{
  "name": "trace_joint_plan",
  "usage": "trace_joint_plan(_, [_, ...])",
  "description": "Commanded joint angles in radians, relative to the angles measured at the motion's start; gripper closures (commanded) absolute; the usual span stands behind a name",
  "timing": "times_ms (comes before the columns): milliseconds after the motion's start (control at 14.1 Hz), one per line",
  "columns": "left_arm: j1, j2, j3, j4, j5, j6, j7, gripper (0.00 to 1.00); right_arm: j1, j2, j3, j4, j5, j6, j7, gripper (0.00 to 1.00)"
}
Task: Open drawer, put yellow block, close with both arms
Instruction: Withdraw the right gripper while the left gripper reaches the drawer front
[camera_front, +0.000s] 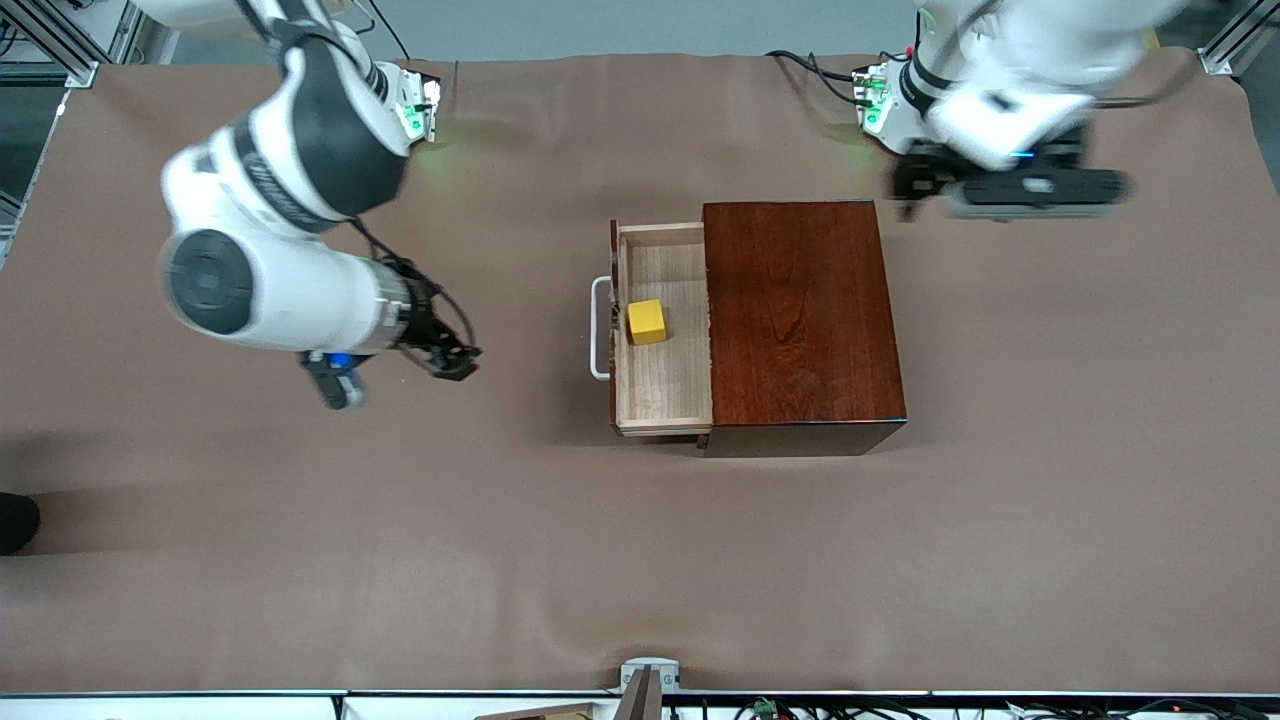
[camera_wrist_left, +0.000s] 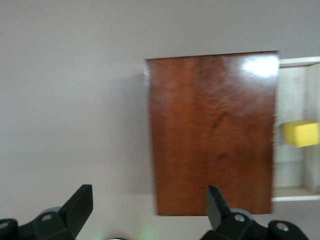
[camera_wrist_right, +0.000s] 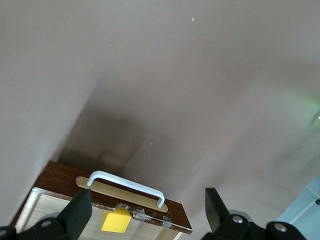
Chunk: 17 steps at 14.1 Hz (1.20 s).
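Item: drawer (camera_front: 665, 385), pulled out of box (camera_front: 800, 320); yellow block (camera_front: 646, 322) lies inside. Right gripper (camera_front: 445, 360) released, empty, over bare cloth near handle (camera_front: 598, 330). Left gripper (camera_front: 1000, 190) spread, empty. You touch neither the front nor the box.

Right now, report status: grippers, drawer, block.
Left gripper open, empty, over bare table by the box. Right gripper open, empty, off the handle. Drawer pulled out, yellow block inside. Nothing blocking the close.
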Motion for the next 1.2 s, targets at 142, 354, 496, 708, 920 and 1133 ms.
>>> trace_joint_plan(142, [-0.179, 0.253, -0.089, 0.155, 0.071, 0.057, -0.417, 0.00, -0.106, -0.059, 0.017, -0.007, -0.033, -0.074, -0.175, 0.00])
trace_joint_plan(354, [-0.334, 0.405, -0.075, 0.231, 0.152, 0.179, -0.653, 0.00, -0.186, -0.096, 0.015, -0.006, -0.039, -0.123, -0.318, 0.00])
trace_joint_plan(496, [-0.417, 0.494, -0.053, 0.280, 0.161, 0.268, -0.785, 0.00, -0.243, -0.131, 0.017, -0.006, -0.056, -0.155, -0.442, 0.00])
trace_joint_plan(708, [-0.674, 0.582, 0.158, 0.326, 0.172, 0.410, -0.979, 0.00, -0.292, -0.143, 0.009, -0.006, -0.100, -0.189, -0.640, 0.00])
trace_joint_plan(920, [-0.885, 0.686, 0.345, 0.398, 0.165, 0.502, -1.083, 0.00, -0.301, -0.195, 0.020, -0.010, -0.199, -0.191, -0.806, 0.00])
trace_joint_plan(1133, [-0.919, 0.740, 0.363, 0.449, 0.164, 0.600, -1.175, 0.00, -0.353, -0.252, 0.021, -0.030, -0.209, -0.241, -1.006, 0.00])
